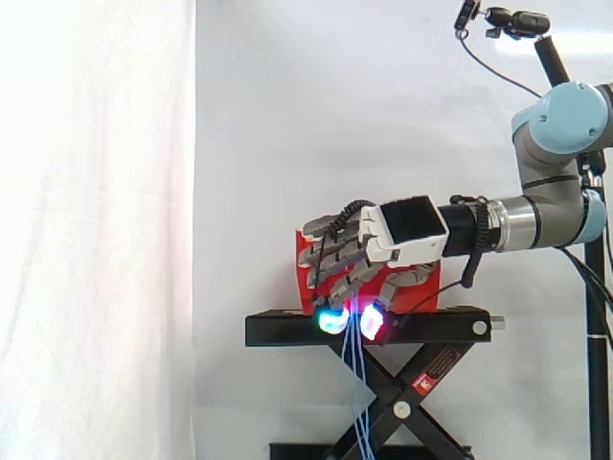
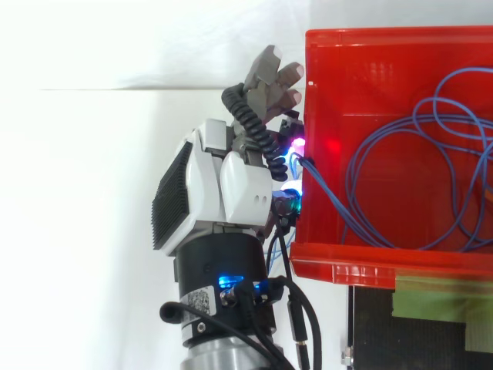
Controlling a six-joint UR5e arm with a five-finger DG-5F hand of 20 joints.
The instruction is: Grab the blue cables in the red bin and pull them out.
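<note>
At the red bin's [image 2: 400, 54] outer wall, the hand [image 2: 231, 185] pinches the blue cables [image 1: 354, 383] between curled fingers [image 1: 330, 257]. The cables lead from the fingertips back over that wall into the bin. Their loose ends hang straight down.

Red bin [image 1: 299, 251] largely behind the hand [image 1: 407, 228], ends of blue cables [image 1: 356, 407] past the bottom edge.

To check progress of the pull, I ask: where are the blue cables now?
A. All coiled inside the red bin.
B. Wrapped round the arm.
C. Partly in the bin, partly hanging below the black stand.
C: strands of the blue cables drop from the hand past the black stand, while loops lie in the red bin.
</note>
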